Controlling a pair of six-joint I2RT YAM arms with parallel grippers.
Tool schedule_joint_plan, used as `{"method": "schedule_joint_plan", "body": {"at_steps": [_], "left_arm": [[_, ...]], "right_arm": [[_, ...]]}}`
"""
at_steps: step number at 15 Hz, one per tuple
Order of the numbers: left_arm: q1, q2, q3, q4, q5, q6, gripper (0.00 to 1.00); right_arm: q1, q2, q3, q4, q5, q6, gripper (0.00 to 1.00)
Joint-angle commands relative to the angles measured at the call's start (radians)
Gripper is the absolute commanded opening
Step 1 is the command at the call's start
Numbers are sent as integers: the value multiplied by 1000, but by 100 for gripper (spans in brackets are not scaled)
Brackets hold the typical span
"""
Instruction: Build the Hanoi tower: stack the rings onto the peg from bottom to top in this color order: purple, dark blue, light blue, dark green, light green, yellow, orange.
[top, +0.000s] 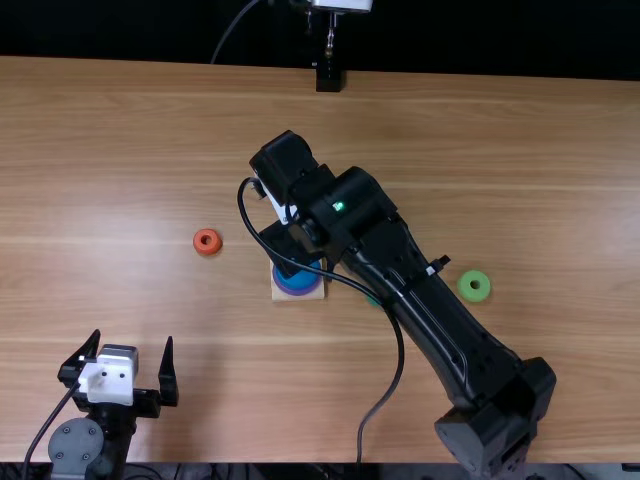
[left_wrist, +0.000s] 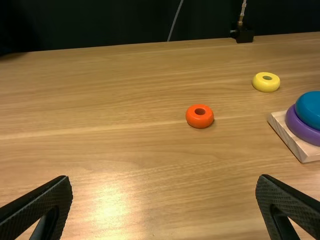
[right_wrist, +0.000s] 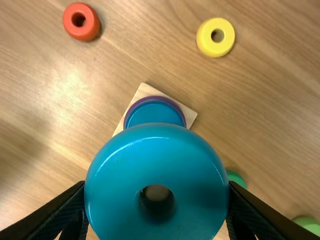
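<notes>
My right gripper (top: 286, 246) hangs over the wooden base (top: 317, 295). In the right wrist view my right gripper (right_wrist: 156, 200) is shut on the light blue ring (right_wrist: 155, 150), held above the base. On the base lies the purple ring (left_wrist: 296, 126) with the dark blue ring (left_wrist: 311, 109) on top; the peg is hidden. Orange ring (top: 207, 241) and yellow ring (right_wrist: 215, 37) lie loose. Beyond the held ring is part of the dark green ring (right_wrist: 236, 178). The light green ring (top: 474, 286) lies at the right. My left gripper (top: 133, 345) stands open; its own view shows my left gripper (left_wrist: 165, 202) holding nothing.
My right arm stretches diagonally from the near right over the middle of the table (top: 120, 150), with a loose cable looping beside it. A small black stand (top: 328, 76) is at the far edge.
</notes>
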Motion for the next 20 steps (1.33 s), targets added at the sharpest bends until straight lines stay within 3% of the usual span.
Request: {"method": "schedule_joint_plan", "body": {"at_steps": [1,2,3,4,9,12,13,17,20], "left_arm": [[8,-12,-101,-88,17,9,100],[8,-12,-101,-86,17,9,100],[8,-12,-101,-88,17,9,100],[8,-12,-101,-86,17,9,100],[8,-12,-101,-88,17,9,100],[8,-12,-101,-86,17,9,100],[8,-12,-101,-88,17,9,100],[8,-12,-101,-86,17,9,100],[8,-12,-101,-86,17,9,100]], "right_arm": [[-2,18,-19,-1,-3,5,0],[-2,18,-14,-1,-3,9,24],[-2,18,-17,-1,-3,7,74],[-2,27,-22,-3,-2,7,100],[-2,51,-3,8,0,14,100],[-2,51,98,8,6,178,100],[-4,51,119,14,6,199,100],[-12,-10,43,235,9,191,100],[-104,-212,-289,612,13,191,100]]}}
